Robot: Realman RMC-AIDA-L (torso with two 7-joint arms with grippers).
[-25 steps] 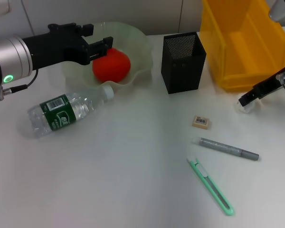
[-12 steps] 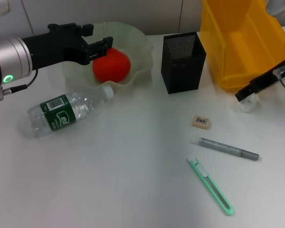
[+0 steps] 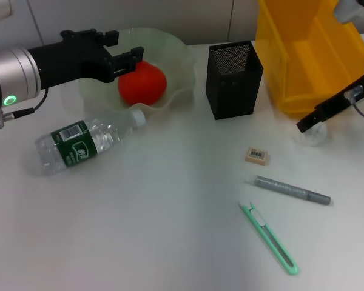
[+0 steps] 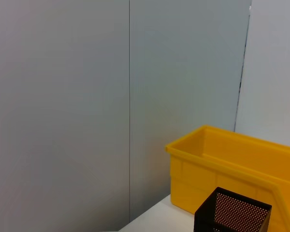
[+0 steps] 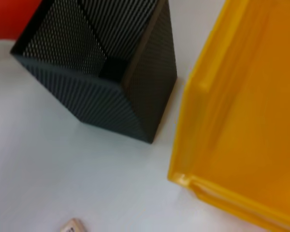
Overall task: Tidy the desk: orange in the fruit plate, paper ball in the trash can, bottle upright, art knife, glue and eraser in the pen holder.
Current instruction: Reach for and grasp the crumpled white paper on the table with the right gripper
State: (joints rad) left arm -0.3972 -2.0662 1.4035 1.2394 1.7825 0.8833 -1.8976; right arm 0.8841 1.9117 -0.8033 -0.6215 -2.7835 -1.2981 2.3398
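Observation:
The orange (image 3: 142,83) lies in the pale green fruit plate (image 3: 176,57). My left gripper (image 3: 122,46) hovers open just above and left of it. The bottle (image 3: 85,142) lies on its side in front of the plate. The black mesh pen holder (image 3: 233,79) stands mid-table, also in the right wrist view (image 5: 101,63). The eraser (image 3: 257,156), grey glue stick (image 3: 293,190) and green art knife (image 3: 269,237) lie on the table. My right gripper (image 3: 304,125) is at the white paper ball (image 3: 316,136), beside the yellow trash can (image 3: 315,54).
The yellow trash can (image 5: 246,121) sits close to the right of the pen holder, with a narrow gap between them. The eraser (image 5: 71,226) shows at the edge of the right wrist view. A wall runs behind the table.
My right gripper has shifted slightly left and its arm has risen; the paper ball stays at about the same spot. The left arm has not moved.

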